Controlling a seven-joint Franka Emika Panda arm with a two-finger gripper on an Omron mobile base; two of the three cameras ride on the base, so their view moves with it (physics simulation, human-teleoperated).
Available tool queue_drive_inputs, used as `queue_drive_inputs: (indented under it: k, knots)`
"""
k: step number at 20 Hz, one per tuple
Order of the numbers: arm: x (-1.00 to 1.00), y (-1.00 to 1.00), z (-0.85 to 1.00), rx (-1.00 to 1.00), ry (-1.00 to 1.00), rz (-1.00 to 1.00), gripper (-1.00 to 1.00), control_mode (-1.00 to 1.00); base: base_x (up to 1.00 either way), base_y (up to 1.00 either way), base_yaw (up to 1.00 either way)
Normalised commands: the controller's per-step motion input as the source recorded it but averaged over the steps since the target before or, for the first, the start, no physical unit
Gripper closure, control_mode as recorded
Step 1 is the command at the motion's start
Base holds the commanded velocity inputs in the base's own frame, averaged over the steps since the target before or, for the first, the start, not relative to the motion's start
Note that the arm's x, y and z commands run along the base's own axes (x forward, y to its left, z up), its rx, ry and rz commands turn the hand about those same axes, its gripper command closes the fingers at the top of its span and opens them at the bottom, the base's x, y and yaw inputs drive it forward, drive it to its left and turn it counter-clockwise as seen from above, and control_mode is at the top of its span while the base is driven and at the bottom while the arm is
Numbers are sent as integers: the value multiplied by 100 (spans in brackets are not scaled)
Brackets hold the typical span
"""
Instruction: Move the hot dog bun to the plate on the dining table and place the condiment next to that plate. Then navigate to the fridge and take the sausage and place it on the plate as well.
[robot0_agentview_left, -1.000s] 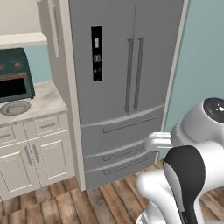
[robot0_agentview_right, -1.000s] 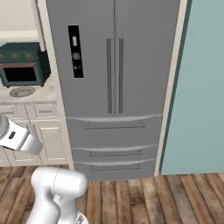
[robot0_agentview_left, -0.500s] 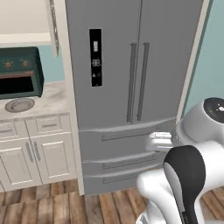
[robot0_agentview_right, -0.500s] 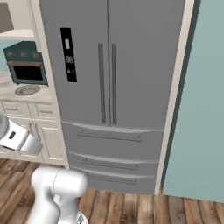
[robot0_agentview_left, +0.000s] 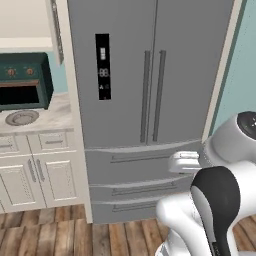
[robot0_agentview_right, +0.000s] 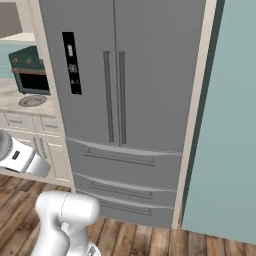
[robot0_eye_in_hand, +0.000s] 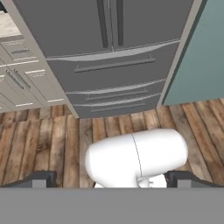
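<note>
The grey French-door fridge (robot0_agentview_left: 150, 80) stands straight ahead with both doors and its lower drawers (robot0_eye_in_hand: 113, 65) shut. Its black control panel (robot0_agentview_right: 71, 62) sits on the left door. My gripper (robot0_eye_in_hand: 111, 180) is held up above the arm's own white shoulder and base, back from the drawers. Its two dark fingertips (robot0_eye_in_hand: 41, 179) stand wide apart, open, with nothing between them. The arm is folded close to the base. The hot dog bun, plate, dining table, condiment and sausage are out of view.
Left of the fridge a marble counter (robot0_agentview_left: 55, 107) on white cabinets (robot0_agentview_left: 35, 172) carries a teal toaster oven (robot0_agentview_left: 22, 85) and a shallow round grey dish (robot0_agentview_left: 21, 117). A teal wall (robot0_agentview_right: 230, 125) runs on the fridge's right. Wood floor (robot0_eye_in_hand: 52, 140) lies between me and the fridge.
The whole picture has shifted: the base has driven closer to the fridge, which now looms larger. The gripper stays open and the arm keeps its folded pose.
</note>
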Motion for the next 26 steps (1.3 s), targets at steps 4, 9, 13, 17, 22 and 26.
queue_drive_inputs:
  k: [4,9,13,17,22,26]
  knots:
    - [0,0,0,0,0,0,-100,100,21,-5,-3]
    - [0,0,0,0,0,0,-100,100,42,-4,-9]
    - [0,0,0,0,0,0,-100,100,13,-1,-8]
    - [0,0,0,0,0,0,-100,100,0,0,-1]
    - [0,0,0,0,0,0,-100,100,34,0,0]
    - [0,0,0,0,0,0,-100,100,40,0,0]
